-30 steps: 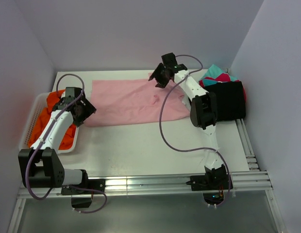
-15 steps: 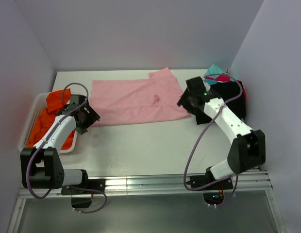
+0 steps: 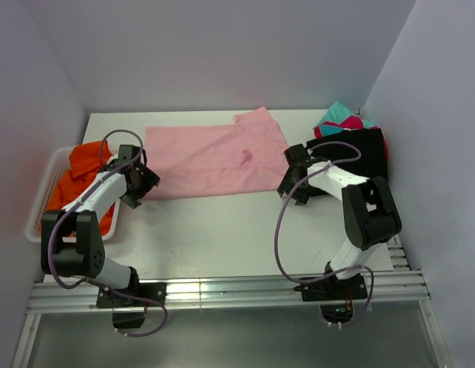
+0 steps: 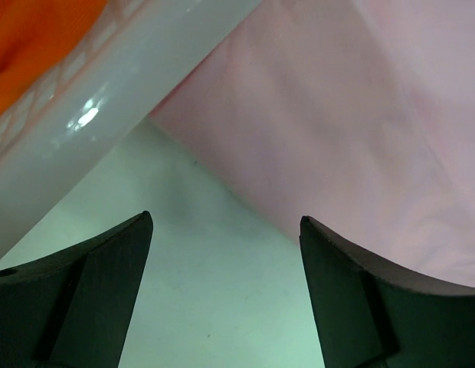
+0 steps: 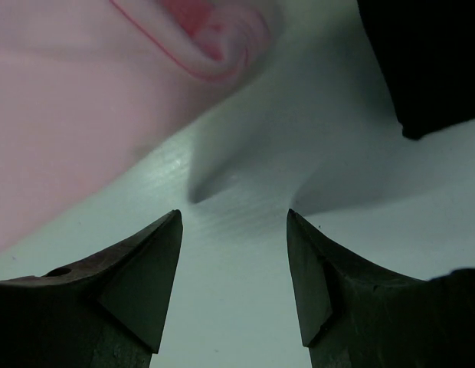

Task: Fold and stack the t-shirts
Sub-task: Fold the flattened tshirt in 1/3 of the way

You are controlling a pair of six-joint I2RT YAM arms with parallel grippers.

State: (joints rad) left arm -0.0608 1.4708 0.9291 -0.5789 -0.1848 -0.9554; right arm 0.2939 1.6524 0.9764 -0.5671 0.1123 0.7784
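A light pink t-shirt (image 3: 211,159) lies spread flat across the far middle of the table. My left gripper (image 3: 142,186) hangs open just above the tabletop at the shirt's near-left corner (image 4: 360,130), nothing between its fingers. My right gripper (image 3: 288,184) is open low over the table at the shirt's near-right corner (image 5: 92,100), also empty. An orange t-shirt (image 3: 83,173) fills the basket on the left. A folded black t-shirt (image 3: 358,157) sits at the right on top of magenta and teal shirts (image 3: 339,119).
The white mesh basket (image 3: 38,218) stands at the table's left edge, its rim (image 4: 107,100) close to my left fingers. The folded stack's black edge (image 5: 421,61) lies just right of my right gripper. Walls enclose three sides.
My right arm swung from the shirt's far-right corner down to its near-right corner. The left gripper moved slightly right and lower toward the near-left corner. The pink sleeve at the far right now lies uncovered.
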